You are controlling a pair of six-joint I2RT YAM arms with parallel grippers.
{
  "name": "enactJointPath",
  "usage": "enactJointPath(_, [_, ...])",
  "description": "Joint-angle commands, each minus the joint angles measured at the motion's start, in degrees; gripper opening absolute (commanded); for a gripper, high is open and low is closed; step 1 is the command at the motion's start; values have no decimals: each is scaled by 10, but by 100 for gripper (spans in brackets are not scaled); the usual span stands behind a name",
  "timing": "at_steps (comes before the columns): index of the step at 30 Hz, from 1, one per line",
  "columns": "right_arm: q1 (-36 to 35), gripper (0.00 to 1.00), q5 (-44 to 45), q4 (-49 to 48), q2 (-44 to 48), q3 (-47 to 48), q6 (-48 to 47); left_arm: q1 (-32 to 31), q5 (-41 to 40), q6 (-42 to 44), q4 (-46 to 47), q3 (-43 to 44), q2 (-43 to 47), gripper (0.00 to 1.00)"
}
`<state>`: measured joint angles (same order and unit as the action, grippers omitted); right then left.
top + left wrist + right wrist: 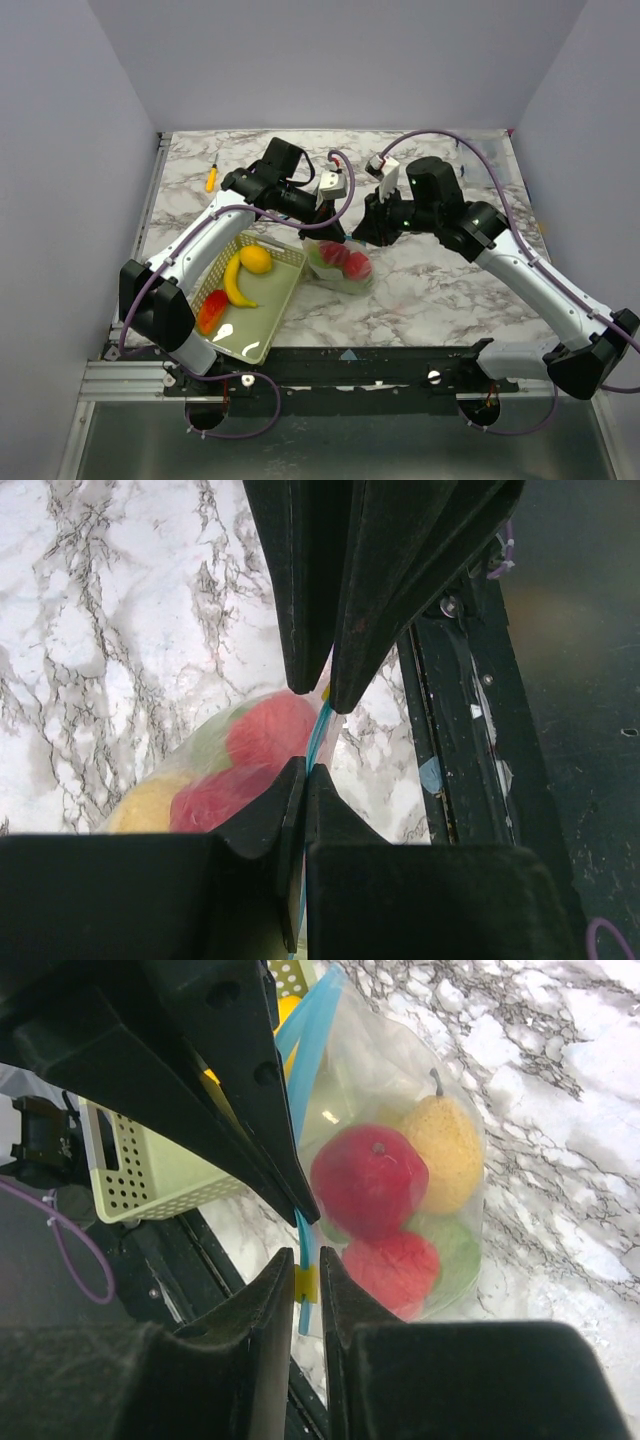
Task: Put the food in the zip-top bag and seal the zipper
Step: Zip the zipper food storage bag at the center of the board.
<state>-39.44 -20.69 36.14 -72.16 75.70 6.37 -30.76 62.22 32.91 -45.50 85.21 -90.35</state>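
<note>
White arms (530, 275) carry black joints, purple cables (50, 1215) and black pincer fingers (300, 580).

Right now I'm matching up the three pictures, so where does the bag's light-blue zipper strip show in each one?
Top external: zipper shows only faintly, mid-picture, at the far rim of the bag.
Left wrist: zipper is a thin teal line at picture centre, running up and down.
Right wrist: zipper is a broad blue strip from top centre down to mid-picture.
Shared landmark: the red fruits inside the bag, beside the strip.

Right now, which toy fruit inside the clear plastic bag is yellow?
The glossy yellow toy pear with a stem; the other fruits there are red or green.
</note>
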Motion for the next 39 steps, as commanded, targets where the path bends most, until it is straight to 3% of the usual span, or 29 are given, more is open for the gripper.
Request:
enactJointPath(1, [-3, 18, -18, 28, -14, 21, -13, -2, 33, 14, -1, 19, 0, 0])
enactJointPath(5, [-3, 12, -18, 33, -21, 28, -15, -3, 34, 15, -3, 19, -1, 0])
enactJointPath(9, [-3, 1, -17, 31, -24, 32, -14, -4, 36, 16, -5, 21, -2, 0])
enactJointPath(22, [-15, 1, -10, 38, -73, 64, -30, -7, 51, 28, -15, 25, -2, 0])
enactJointPath(30, [-15, 1, -63, -42, -80, 35, -6, -8, 55, 34, -16, 21, 4, 0])
enactJointPath(34, [-16, 6, -53, -85, -56, -6, 19, -8, 54, 34, -12, 17, 7, 0])
enactJointPath(39, [-15, 28, 8, -62, -11, -21, 42, -8, 52, 32, -12, 18, 5, 0])
